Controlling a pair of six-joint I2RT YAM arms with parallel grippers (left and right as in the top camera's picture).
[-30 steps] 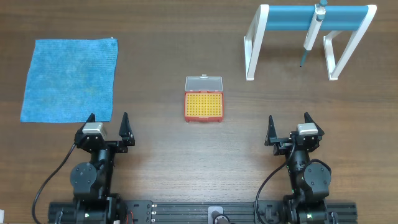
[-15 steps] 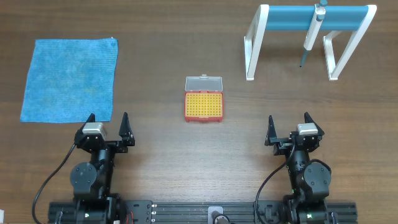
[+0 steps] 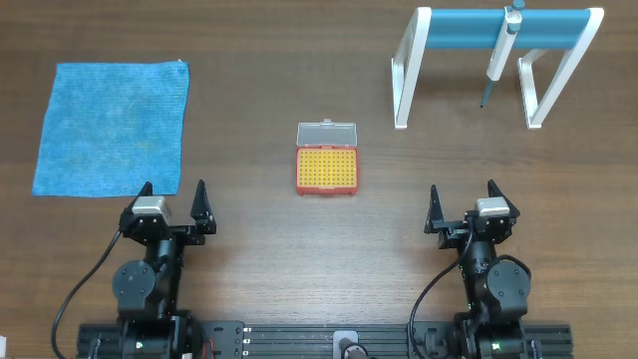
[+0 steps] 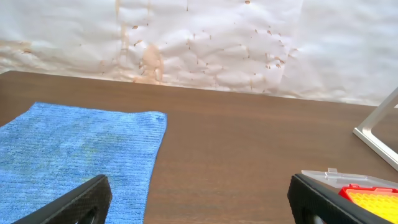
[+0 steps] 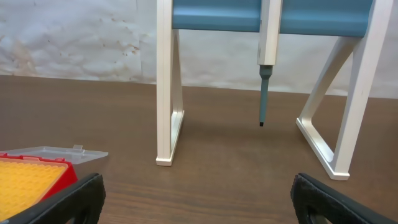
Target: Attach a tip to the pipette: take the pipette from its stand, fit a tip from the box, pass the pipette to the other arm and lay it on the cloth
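Note:
The pipette [image 3: 497, 58] hangs from the blue bar of the white stand [image 3: 404, 75] at the back right; its white body and dark shaft [image 5: 264, 87] point down above the table. An orange tip box [image 3: 326, 170] with its clear lid open sits mid-table, seen also as the box's corner [image 5: 28, 174] and edge [image 4: 373, 196]. The blue cloth [image 3: 112, 128] lies flat at the back left, also cloth [image 4: 68, 155]. My left gripper [image 3: 171, 195] is open near the front left, short of the cloth. My right gripper [image 3: 463, 197] is open near the front right, well short of the stand.
Bare brown wooden table [image 3: 329, 259] lies between the arms and around the tip box. A crumpled white sheet [image 4: 205, 43] covers the wall behind the table's far edge.

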